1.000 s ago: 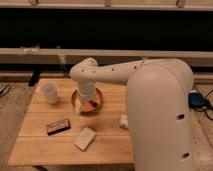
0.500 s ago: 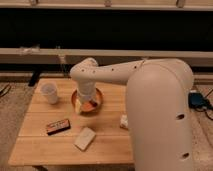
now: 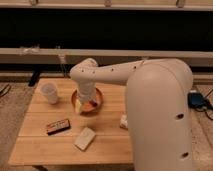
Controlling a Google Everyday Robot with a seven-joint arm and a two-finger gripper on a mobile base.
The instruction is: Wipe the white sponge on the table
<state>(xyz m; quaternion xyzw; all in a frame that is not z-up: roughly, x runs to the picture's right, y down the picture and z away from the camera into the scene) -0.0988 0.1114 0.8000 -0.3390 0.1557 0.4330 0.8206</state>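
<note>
**Hand hangs open over the bowl, sponge lies alone near the front edge**

The hand is at the end of the white arm, which bends down from a rounded elbow so that the hand points into the orange bowl near the middle of the bench. Its fingers stand spread wide, and nothing can be seen held between them. Much of the hand is hard to make out against the bowl's inside.

To the left of the bowl, well apart from it, a pale cup stands upright near the back left of the bench. In front of the bowl and to its left lies a dark box with an orange label, flat and slightly askew.

The white sponge lies flat on the planks just to the right of the box, closer to the front edge, touching nothing else. It is clear of the hand, with bare wood between it and the bowl.

At the right, a small white packet shows partly from behind the robot's big white body, which covers that side of the bench. A blue object sits on the floor beyond.
</note>
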